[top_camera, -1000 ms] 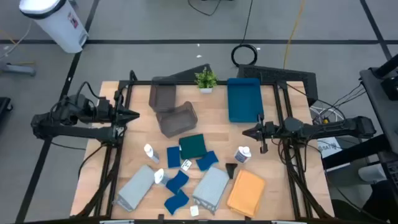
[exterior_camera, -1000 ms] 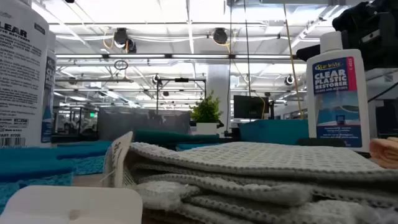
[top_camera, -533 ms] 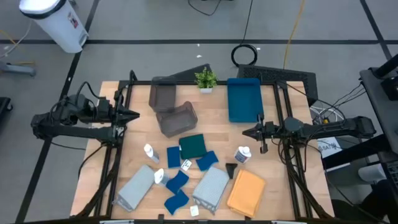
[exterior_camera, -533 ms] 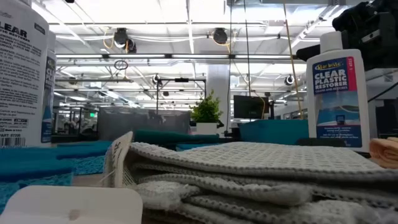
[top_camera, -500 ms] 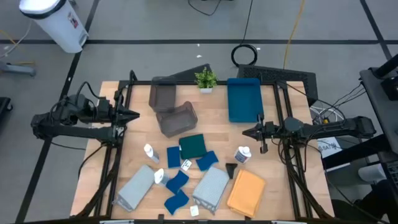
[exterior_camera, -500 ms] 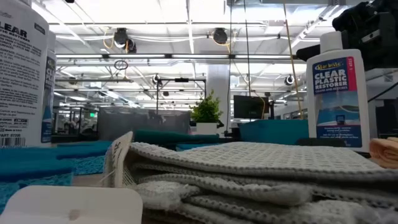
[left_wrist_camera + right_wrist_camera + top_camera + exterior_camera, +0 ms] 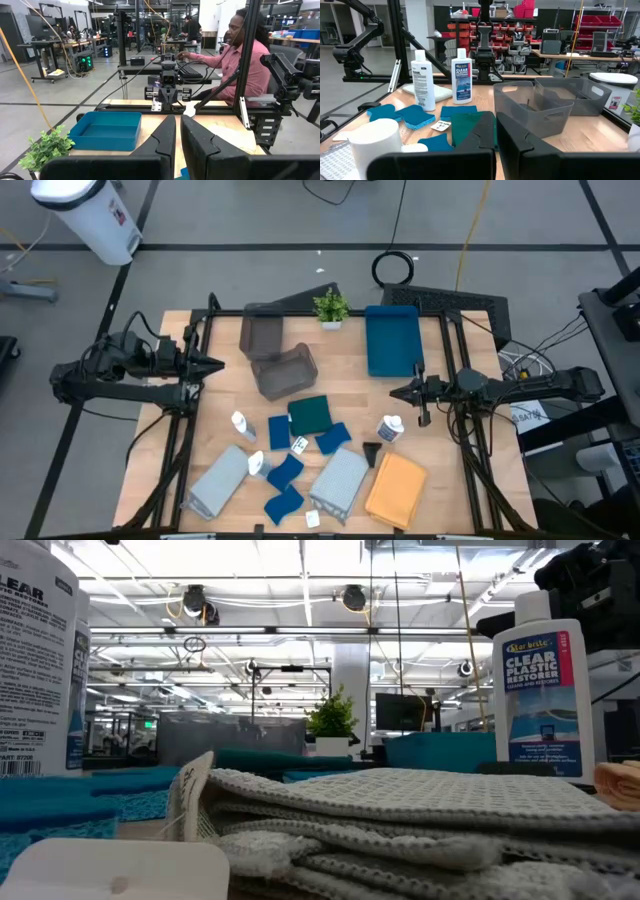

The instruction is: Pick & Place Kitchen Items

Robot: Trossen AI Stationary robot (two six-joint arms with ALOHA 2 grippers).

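While both arms wait at the table's sides, you have the left gripper (image 7: 215,364) nearly closed on nothing and the right gripper (image 7: 396,392) clenched empty. Kitchen items crowd the near half: small white bottles with blue labels (image 7: 238,424), wavy-edged blue sponges (image 7: 285,471), a dark green folded cloth (image 7: 310,415), grey folded cloths (image 7: 340,479) and an orange folded cloth (image 7: 397,488). Risk, as judged: reaching in could topple a bottle, or snag a neighbouring sponge, because they lie touching.
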